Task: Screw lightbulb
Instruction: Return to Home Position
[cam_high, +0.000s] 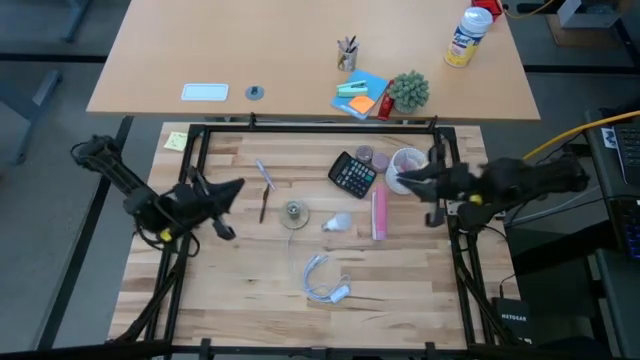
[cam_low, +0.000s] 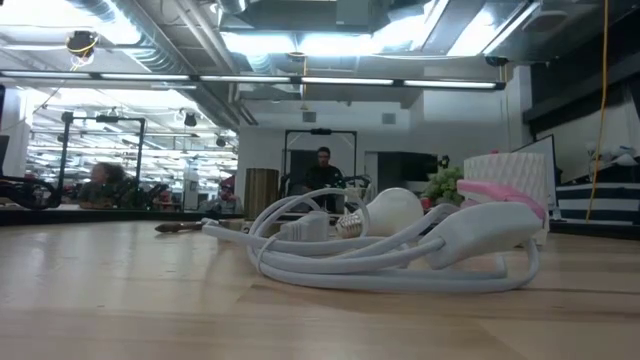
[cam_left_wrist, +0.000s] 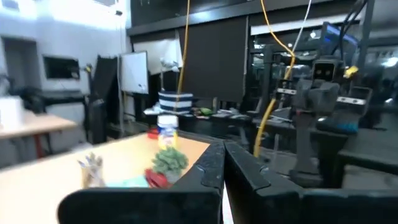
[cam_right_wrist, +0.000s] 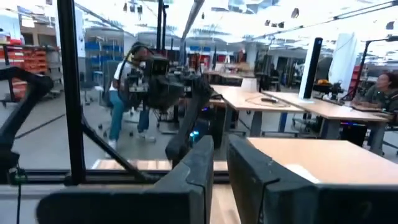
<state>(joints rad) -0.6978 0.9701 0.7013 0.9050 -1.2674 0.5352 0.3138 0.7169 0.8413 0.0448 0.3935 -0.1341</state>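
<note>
We are looking at a robotics lab set in an open industrial hall: we are seeing a butcher-block table (cam_high: 250, 270) inside a black frame (cam_high: 320, 127), with a dark robot arm (cam_high: 115, 170) mounted at each side. Overhead we are noting bare ducts (cam_low: 110, 15) and strip lights (cam_low: 350, 82). Beyond we are seeing rows of desks (cam_right_wrist: 298, 106), a whiteboard (cam_left_wrist: 134, 71), a hanging yellow cable (cam_left_wrist: 185, 37) and a person (cam_right_wrist: 380, 87) seated at a desk.
</note>
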